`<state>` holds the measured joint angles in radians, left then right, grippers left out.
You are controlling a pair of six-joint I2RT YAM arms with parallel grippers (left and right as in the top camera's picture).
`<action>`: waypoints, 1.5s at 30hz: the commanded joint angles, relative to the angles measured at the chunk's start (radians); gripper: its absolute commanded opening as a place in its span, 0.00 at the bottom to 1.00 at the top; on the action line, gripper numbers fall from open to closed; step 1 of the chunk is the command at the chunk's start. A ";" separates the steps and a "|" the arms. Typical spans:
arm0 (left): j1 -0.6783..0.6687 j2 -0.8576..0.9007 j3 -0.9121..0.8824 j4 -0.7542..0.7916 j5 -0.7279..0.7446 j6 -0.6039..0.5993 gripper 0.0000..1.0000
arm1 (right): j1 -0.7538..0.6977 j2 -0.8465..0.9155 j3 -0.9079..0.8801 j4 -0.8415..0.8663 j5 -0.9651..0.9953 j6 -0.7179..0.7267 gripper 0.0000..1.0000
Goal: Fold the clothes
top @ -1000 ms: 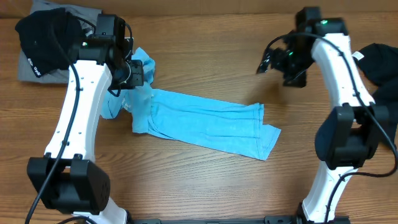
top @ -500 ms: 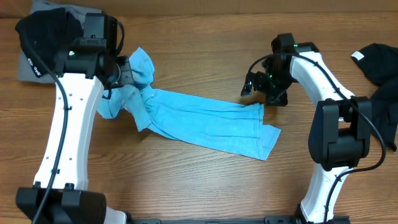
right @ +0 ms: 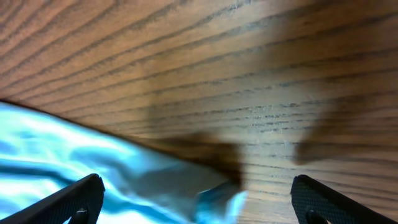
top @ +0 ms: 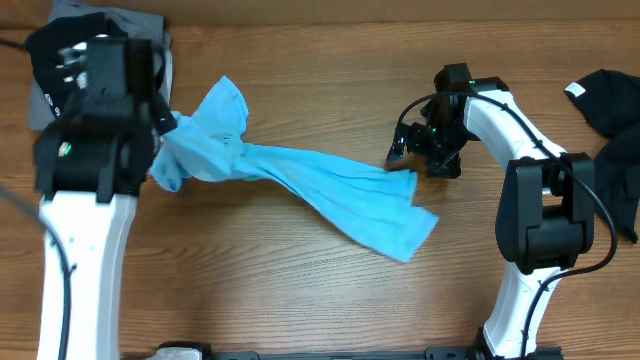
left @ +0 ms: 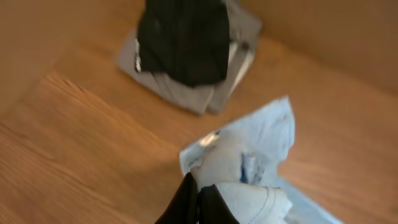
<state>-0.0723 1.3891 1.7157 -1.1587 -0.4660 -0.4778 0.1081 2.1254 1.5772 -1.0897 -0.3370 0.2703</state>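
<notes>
A light-blue T-shirt (top: 330, 190) stretches in a bunched band across the middle of the table. Its left end is raised off the wood. My left gripper (left: 198, 200) is shut on that end, and pale-blue fabric (left: 249, 186) bulges from between the black fingers. My right gripper (top: 402, 157) stands open just over the shirt's far right corner. In the right wrist view its fingertips (right: 84, 194) straddle that corner (right: 217, 198) without touching it. A black garment lies on a grey one (left: 186, 50) at the back left.
Another black garment (top: 612, 100) with a white tag lies at the right edge of the table. The black-and-grey pile (top: 50, 95) sits close behind my left arm. Bare wood (top: 300, 290) runs along the front.
My left gripper has risen and pulled the shirt's end to the left, drawing the cloth taut and slanted. My right gripper has come down from the back right to the shirt's right corner.
</notes>
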 commanded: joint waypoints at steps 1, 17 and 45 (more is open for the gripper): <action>0.001 -0.047 0.017 0.018 -0.069 -0.046 0.04 | 0.002 0.013 -0.006 0.010 -0.010 0.054 1.00; 0.001 0.069 0.015 -0.016 -0.044 -0.042 0.04 | 0.030 0.002 -0.006 -0.025 -0.199 0.010 1.00; 0.001 0.075 0.015 -0.019 -0.031 -0.042 0.05 | 0.245 0.031 -0.006 0.008 0.100 0.154 0.91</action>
<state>-0.0723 1.4628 1.7157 -1.1820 -0.4980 -0.4992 0.3531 2.1490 1.5768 -1.0935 -0.2611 0.4168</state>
